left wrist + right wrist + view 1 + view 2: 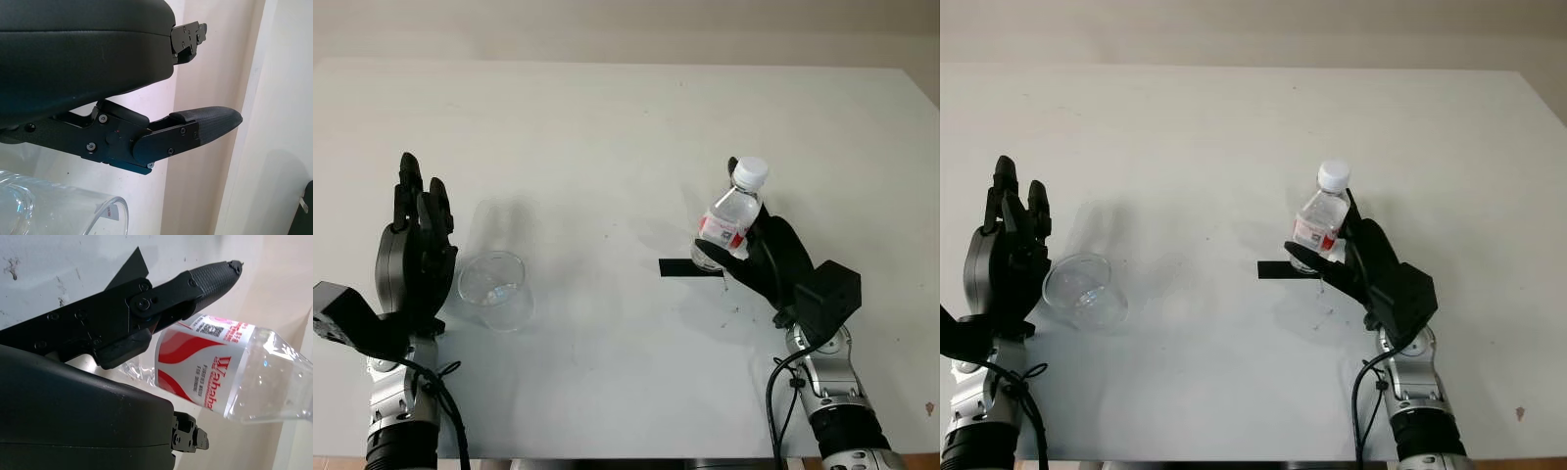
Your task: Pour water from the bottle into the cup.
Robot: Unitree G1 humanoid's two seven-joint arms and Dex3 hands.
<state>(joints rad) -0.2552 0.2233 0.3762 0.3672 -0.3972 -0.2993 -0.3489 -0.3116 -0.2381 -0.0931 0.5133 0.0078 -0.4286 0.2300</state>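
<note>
Capped bottle (731, 217) between right hand's open fingers — cup (493, 289) beside left hand (415, 255)

Even, fairly bright overhead light washes the white table (626, 127), soft shadows falling toward eleven o'clock from the cup (494, 290) and bottle (729, 217); the nearest parts in wrist views look slightly soft.

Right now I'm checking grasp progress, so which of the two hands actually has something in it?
Neither yet. The right hand, at the table's right: its fingers are still open around the bottle, cap on. The left hand stands open beside the cup, holding nothing.
</note>
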